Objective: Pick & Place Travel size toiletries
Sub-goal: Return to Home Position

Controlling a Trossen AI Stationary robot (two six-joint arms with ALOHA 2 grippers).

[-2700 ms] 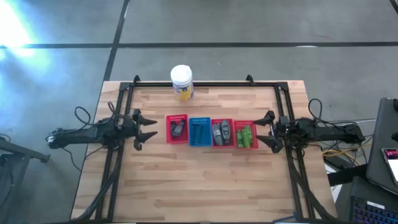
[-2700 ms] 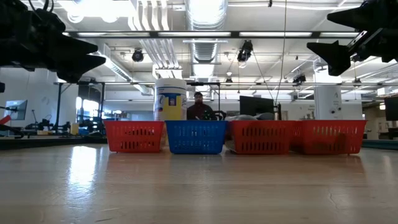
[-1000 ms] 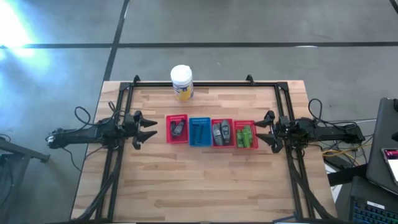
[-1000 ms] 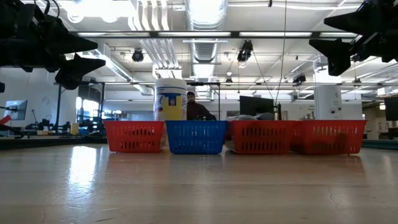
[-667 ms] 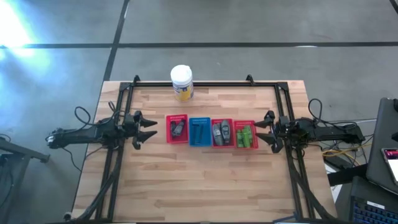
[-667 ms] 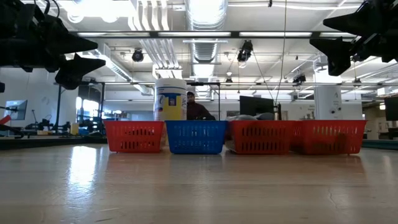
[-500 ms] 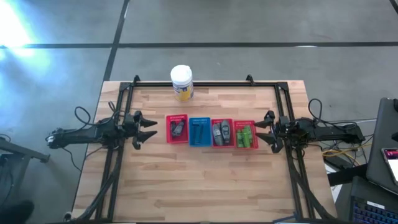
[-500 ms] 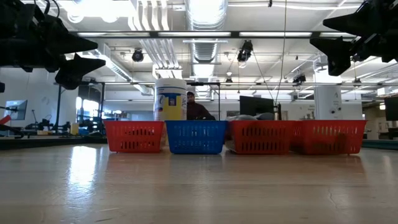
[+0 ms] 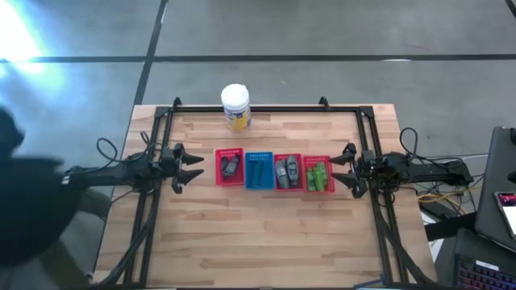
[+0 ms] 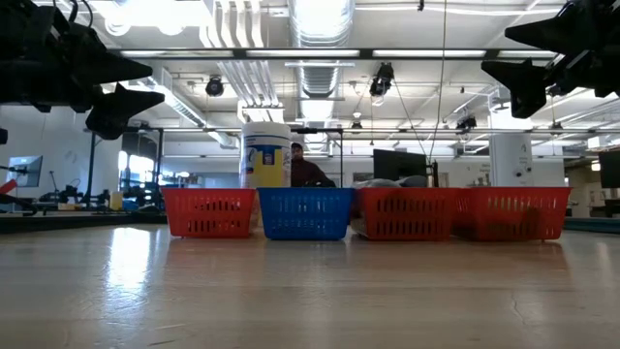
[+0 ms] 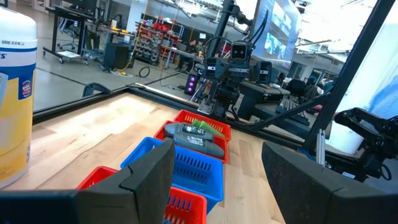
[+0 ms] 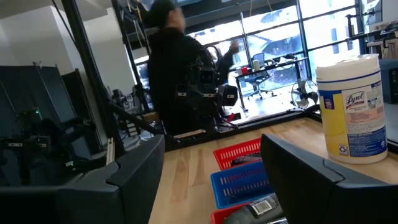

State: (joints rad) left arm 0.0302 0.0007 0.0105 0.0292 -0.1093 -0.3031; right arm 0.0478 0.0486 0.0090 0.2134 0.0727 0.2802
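Table (image 9: pixel 266 234), butcher-block wood in pale strips, square-cornered, smooth enough to throw back the ceiling lights in the low view.

Person (image 9: pixel 24 209), dark clothing, blurred, at the table's left edge, covering the rear of the left arm (image 9: pixel 121 171) from above.

Frame (image 9: pixel 282 109), black tube, running along the far edge and down both sides of the table.

Right arm (image 9: pixel 411 169), dark, jointed, cables trailing, stretched in from the right edge opposite the left arm.

Left gripper (image 9: pixel 200 167), raised well above the table, just left of the basket row, its two pointed fingers spread wide on nothing.

Right gripper (image 9: pixel 337 170), likewise raised, just right of the row, fingers splayed wide and empty.

White jar (image 9: pixel 235 106), a tall plastic cylinder with a yellow label, upright at the far edge behind the baskets.

Four mesh baskets, rectangular, side by side and touching at mid-table between the grippers: left red basket (image 9: pixel 230 151), blue basket (image 9: pixel 260 154), middle red basket (image 9: pixel 288 155), right red basket (image 9: pixel 318 158).

Grey toiletries (image 9: pixel 230 167), rounded and stubby, lying in the left red basket; more of the same in the middle red basket.

Green toiletries (image 9: pixel 319 176), bright, small, lying in the right red basket.

Dark slim pieces (image 9: pixel 259 171), lying in the blue basket, too small to tell apart.
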